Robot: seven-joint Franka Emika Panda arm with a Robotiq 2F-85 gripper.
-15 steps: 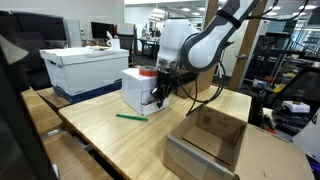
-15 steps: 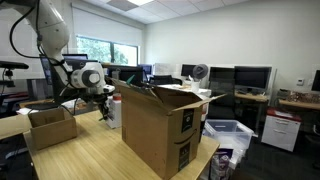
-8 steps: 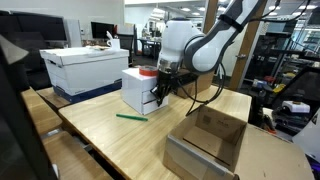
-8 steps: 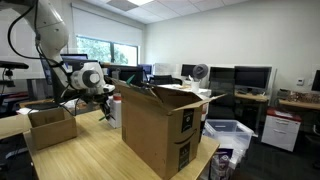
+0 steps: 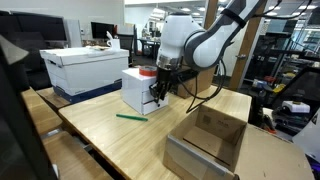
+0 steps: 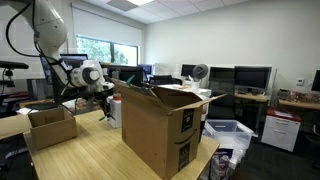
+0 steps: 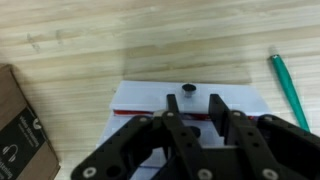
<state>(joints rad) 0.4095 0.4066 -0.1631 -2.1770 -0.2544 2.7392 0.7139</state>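
The jaws are seen slightly apart in the wrist view, with nothing clamped between them. A white rectangular box with a red stripe is found directly beneath them on the light wooden counter. A small black round knob sits just beyond the jaws. A green pen is laid off to one side, apart from the box.

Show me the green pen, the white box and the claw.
green pen (image 5: 131, 117), in an exterior view, middle of its barrel.
white box (image 5: 134, 92), in an exterior view, front face.
claw (image 7: 196, 104), wrist view, midway between fingertips.
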